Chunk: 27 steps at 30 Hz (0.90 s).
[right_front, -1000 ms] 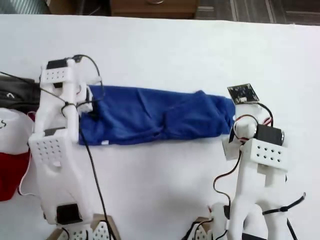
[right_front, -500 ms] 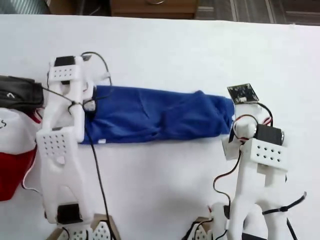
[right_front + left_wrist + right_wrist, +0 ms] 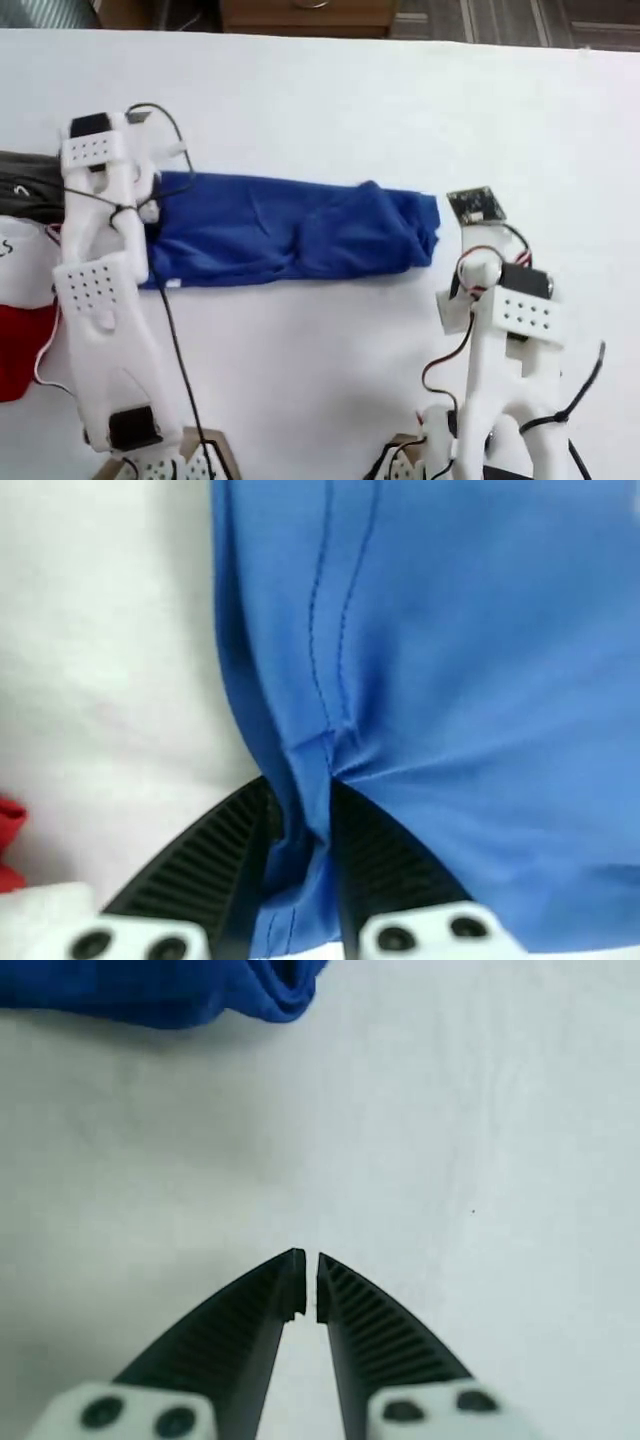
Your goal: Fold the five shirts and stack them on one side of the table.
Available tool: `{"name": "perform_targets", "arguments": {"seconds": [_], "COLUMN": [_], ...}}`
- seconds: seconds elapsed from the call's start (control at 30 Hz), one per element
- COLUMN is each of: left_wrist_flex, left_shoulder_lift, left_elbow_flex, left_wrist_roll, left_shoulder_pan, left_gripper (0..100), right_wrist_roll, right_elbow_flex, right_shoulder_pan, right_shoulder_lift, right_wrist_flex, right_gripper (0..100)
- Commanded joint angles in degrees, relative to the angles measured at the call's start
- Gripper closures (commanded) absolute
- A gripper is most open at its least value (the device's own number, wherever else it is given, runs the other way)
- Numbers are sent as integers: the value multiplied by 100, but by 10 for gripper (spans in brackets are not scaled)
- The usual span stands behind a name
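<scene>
1. Left gripper (image 3: 300,795) is pinching a fold of the blue shirt (image 3: 450,680) at its stitched hem, with its black ribbed fingers (image 3: 215,865) pressing the cloth from both sides.
2. That shirt is lying as a long, rumpled band across the white table (image 3: 350,100), stretching from under the left arm's wrist towards the right arm.
3. Right gripper (image 3: 310,1265) is hanging over bare table just off the shirt's other end. Its fingers are drawn together with only a thin slit between the tips, and it is holding nothing.
4. Beside the left arm, a dark garment (image 3: 25,185), a white garment (image 3: 20,265) and a red garment (image 3: 20,345) are lying bunched at the table's left edge.
</scene>
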Motion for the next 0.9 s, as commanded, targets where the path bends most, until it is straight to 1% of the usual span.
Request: {"name": "perform_targets", "arguments": {"seconds": [0.0,0.1,0.17,0.23,0.4,0.57,0.7,0.87], "left_wrist_flex": [88,97,97,97,88,70,70,35], "left_shoulder_lift": [-26,-193,-510,-985,-2426,-3534,-3921,-3965], "left_elbow_flex": [-22,66,303,673,1631,2193,2281,2237], "left_wrist_roll": [-246,-343,-413,-510,-501,-475,-466,-466], "left_shoulder_pan": [-404,-325,-149,114,976,1820,2347,3059], "left_gripper": [973,973,973,973,973,973,973,973], "right_wrist_roll": [-18,-35,-44,-114,-651,-721,-721,-765], "right_elbow_flex": [527,1125,1530,1793,1811,1820,1820,1820], "right_shoulder_pan": [66,48,48,48,92,92,92,101], "right_shoulder_lift": [-259,-215,-207,-259,-259,-259,-259,-259], "right_wrist_flex": [-778,-1657,-2273,-2624,-2747,-2747,-2747,-2782], "right_gripper": [975,975,975,975,975,975,975,975]}}
